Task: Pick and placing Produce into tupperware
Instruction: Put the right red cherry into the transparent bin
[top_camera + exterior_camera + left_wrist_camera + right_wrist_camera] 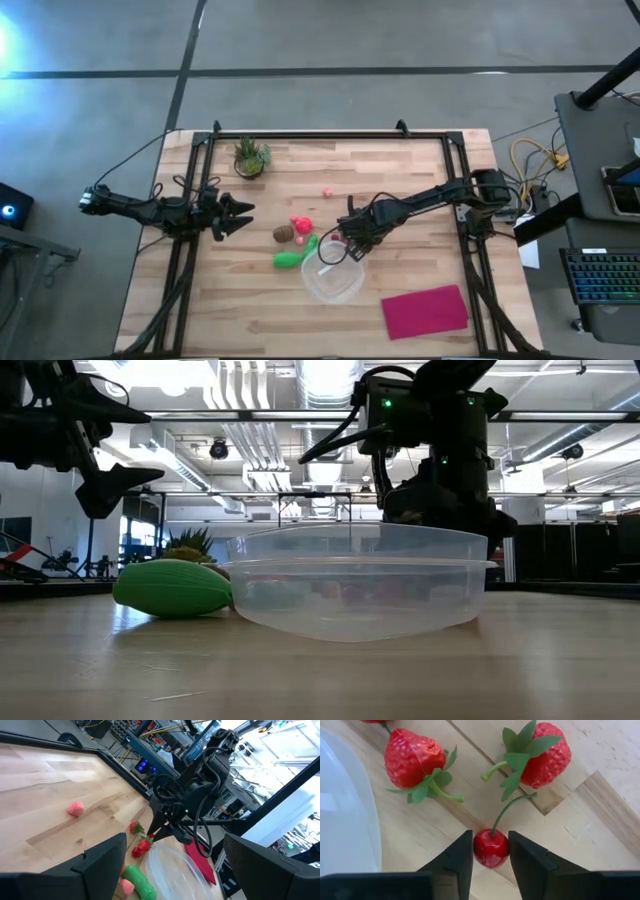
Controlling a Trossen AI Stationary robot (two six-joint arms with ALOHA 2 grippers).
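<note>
My right gripper (491, 839) is low over the table, just beyond the far rim of the clear round tupperware (333, 280), and is shut on a small red cherry (491, 851). Two strawberries (415, 757) (545, 755) lie on the wood just ahead of it. A green elongated piece (293, 257), a brown oval (283, 234) and a red-pink piece (301, 225) lie to the left of the tupperware. A small pink bit (327, 190) lies farther back. My left gripper (236, 218) is open and empty, above the table's left side. My right gripper pinches the cherry's round body (480, 851) between its two fingers, one on each side. The fingers come from above, pointing down at the table. The cherry's green stem (512, 805) sticks out ahead of the fingers. I cannot tell whether the cherry rests on the wood.
A potted green plant (250, 157) stands at the far left of the table. A flat magenta cloth (425, 311) lies at the near right. Dark frame rails (330, 135) run along the table's far, left and right edges.
</note>
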